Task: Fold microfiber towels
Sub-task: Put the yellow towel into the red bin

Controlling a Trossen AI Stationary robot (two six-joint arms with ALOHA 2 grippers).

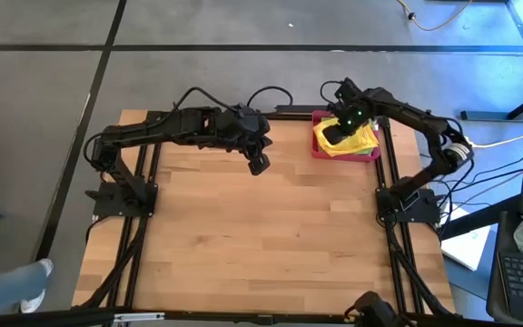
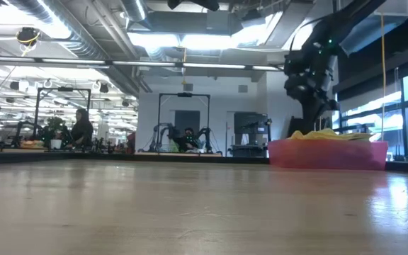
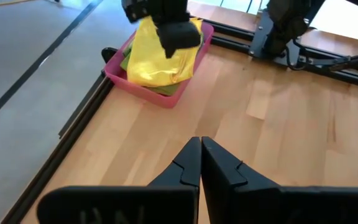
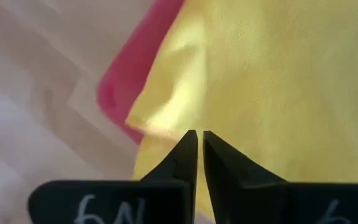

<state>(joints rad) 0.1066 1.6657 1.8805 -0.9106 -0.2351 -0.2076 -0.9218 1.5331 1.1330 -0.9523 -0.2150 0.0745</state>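
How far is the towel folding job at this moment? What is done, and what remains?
Nothing looks folded yet: the wooden table shows no towel. In hand: the right gripper is down in the pink tray, nearly shut at the top yellow towel; a grip is unclear. The left gripper waits shut above the table. All towels remain.

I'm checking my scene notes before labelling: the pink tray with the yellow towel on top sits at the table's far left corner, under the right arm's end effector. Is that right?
Not quite. The pink tray sits at the table's far right corner, not the left, as the high view shows. The rest holds: a yellow towel lies on top, and the right end effector is directly over it.
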